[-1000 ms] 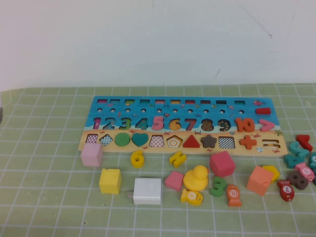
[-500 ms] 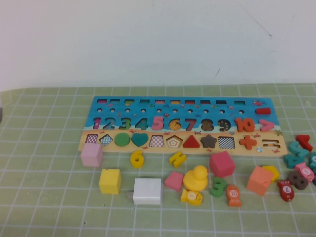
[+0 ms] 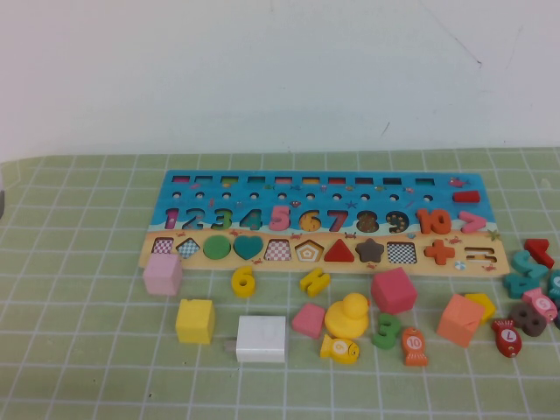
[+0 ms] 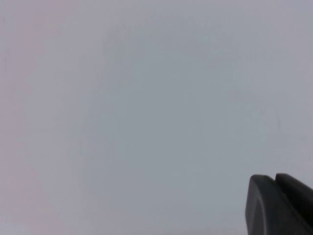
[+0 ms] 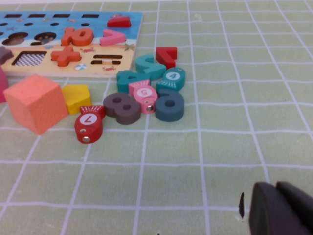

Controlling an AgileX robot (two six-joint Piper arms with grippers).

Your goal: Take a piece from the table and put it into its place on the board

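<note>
The yellow numeral "6" (image 3: 243, 281) lies flat on the green grid mat, just in front of the board, below the heart shape. The long board (image 3: 324, 188) lies across the middle of the table, blue part with numerals at the back, tan shape strip at the front. Its right end shows in the right wrist view (image 5: 133, 20). Neither arm shows in the high view. My left gripper (image 4: 275, 177) is shut and empty, facing a blank pale wall. My right gripper (image 5: 276, 185) is shut and empty, low over the mat to the right of the pieces.
Loose pieces lie in front of the board: pink cube (image 3: 163, 273), yellow cube (image 3: 194, 320), white block (image 3: 261, 339), yellow zigzag piece (image 3: 314, 281), yellow duck (image 3: 347, 315), magenta cube (image 3: 393, 290), orange cube (image 3: 459, 319). A cluster of numerals and fish (image 5: 146, 93) lies at the right.
</note>
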